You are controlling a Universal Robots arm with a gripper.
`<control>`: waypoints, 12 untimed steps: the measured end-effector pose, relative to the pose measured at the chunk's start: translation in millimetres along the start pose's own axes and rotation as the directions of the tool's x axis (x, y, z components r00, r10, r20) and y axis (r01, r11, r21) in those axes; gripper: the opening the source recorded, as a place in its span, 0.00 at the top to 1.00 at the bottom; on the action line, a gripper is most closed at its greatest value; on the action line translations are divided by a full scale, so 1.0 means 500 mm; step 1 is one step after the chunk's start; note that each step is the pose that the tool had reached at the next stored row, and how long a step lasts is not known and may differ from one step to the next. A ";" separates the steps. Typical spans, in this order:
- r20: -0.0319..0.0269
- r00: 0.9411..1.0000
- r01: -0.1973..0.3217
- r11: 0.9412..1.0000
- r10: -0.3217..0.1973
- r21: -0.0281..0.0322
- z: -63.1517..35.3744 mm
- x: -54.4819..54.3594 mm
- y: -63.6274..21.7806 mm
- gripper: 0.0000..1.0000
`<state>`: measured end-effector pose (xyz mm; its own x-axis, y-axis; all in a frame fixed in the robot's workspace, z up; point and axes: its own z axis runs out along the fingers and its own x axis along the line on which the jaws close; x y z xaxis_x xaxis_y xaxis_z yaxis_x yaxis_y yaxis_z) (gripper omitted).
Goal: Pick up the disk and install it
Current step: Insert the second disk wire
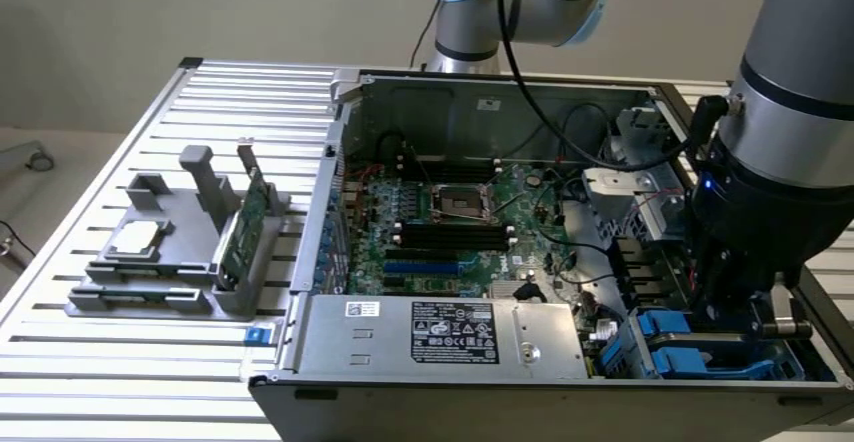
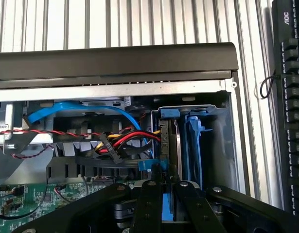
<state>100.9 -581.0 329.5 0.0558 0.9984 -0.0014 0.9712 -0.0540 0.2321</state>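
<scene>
Black fingers [image 2: 148, 204] of the gripper [image 2: 164, 194] sat closest to the wrist camera, nearly closed and pinching the blue-railed edge of the disk [image 2: 169, 150]. That disk stood on edge in the drive bay [image 2: 215, 141] at the corner of the open computer case [image 1: 441, 357], beside an empty blue carrier [image 2: 194, 145]. In the exterior view, the gripper [image 1: 727, 307] reached down into that corner, at the view's right, and the case sat on the slatted bench [image 1: 80, 357].
</scene>
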 end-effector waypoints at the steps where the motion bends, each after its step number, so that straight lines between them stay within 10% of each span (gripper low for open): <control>1: 0.000 1.000 0.000 1.000 0.000 0.000 0.001 0.000 0.000 0.84; 12: 0.002 1.000 0.003 1.000 -0.003 -0.001 0.002 -0.001 0.000 0.70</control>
<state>101.0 -581.5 328.3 0.0531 0.9986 -0.0036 0.9711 -0.0508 0.2333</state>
